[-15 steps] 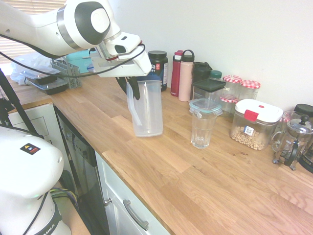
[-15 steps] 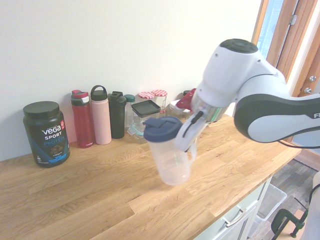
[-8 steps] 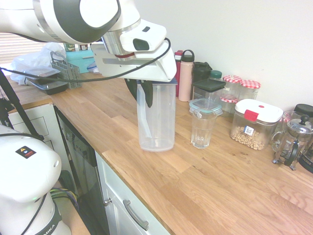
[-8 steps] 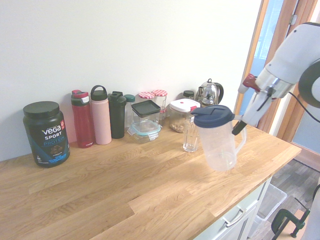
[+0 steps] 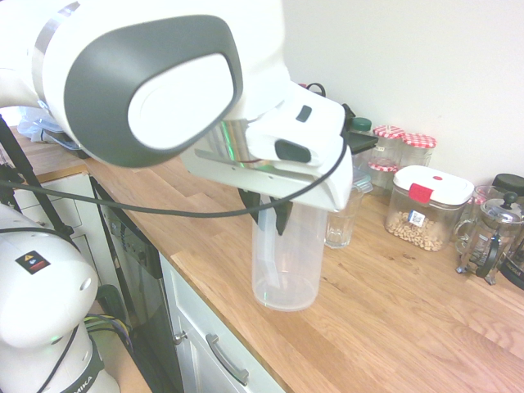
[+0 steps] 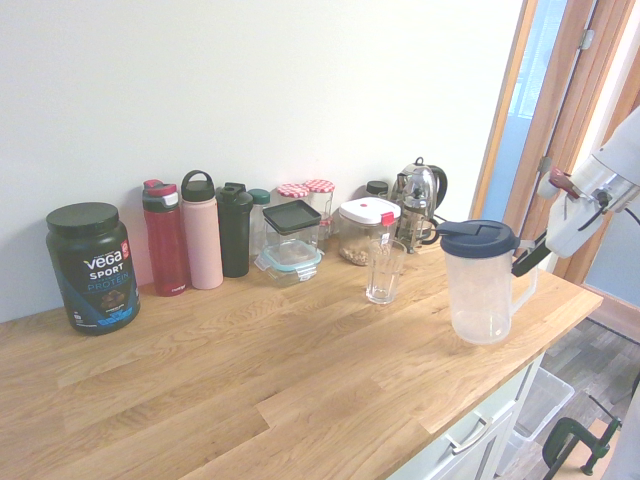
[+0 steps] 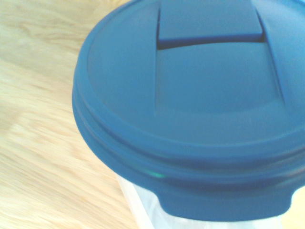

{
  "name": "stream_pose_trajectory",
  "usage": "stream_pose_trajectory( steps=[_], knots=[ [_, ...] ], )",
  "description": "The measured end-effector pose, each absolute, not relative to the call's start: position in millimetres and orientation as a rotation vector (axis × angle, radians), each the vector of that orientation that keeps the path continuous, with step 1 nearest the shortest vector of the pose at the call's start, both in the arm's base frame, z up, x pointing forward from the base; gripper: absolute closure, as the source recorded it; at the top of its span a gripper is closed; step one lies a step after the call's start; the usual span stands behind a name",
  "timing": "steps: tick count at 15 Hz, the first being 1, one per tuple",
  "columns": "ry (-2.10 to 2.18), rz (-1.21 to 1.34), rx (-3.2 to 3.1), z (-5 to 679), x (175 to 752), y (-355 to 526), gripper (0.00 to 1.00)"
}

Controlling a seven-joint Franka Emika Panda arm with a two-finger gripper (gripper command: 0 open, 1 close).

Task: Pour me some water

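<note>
A clear plastic pitcher (image 6: 482, 290) with a dark blue lid (image 6: 478, 238) stands upright near the counter's front edge, to the right of an empty ribbed glass (image 6: 384, 270) in the second exterior view. My gripper (image 6: 529, 262) is shut on the pitcher's handle. I cannot tell whether the pitcher's base touches the wood. In the first exterior view my arm fills the foreground, the pitcher (image 5: 286, 262) hangs below it, and the glass (image 5: 341, 223) is partly hidden behind. The blue lid (image 7: 190, 105) fills the wrist view.
Along the wall stand a black protein tub (image 6: 92, 266), a red bottle (image 6: 165, 238), a pink bottle (image 6: 201, 230), a dark bottle (image 6: 235, 228), lidded jars and boxes (image 6: 368, 228) and a kettle (image 6: 417, 192). A French press (image 5: 490, 237) stands at the far end. The counter edge (image 6: 560, 320) is close to the pitcher.
My gripper has carried the pitcher along the counter, past the glass, toward the front edge. The pitcher has gone from tilted to upright.
</note>
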State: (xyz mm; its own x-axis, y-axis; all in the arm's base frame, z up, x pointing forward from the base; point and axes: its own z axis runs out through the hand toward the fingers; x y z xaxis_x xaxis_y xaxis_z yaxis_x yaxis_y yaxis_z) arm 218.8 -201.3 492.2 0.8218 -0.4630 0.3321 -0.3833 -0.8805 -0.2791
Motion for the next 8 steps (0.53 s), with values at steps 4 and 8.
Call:
stream_pose_trajectory(
  steps=[4, 8],
  knots=[
    [0.685, -0.573, -2.902, 521, 267, -221, 1.00],
    [0.675, -0.530, -3.017, 582, 348, -211, 1.00]
  ],
)
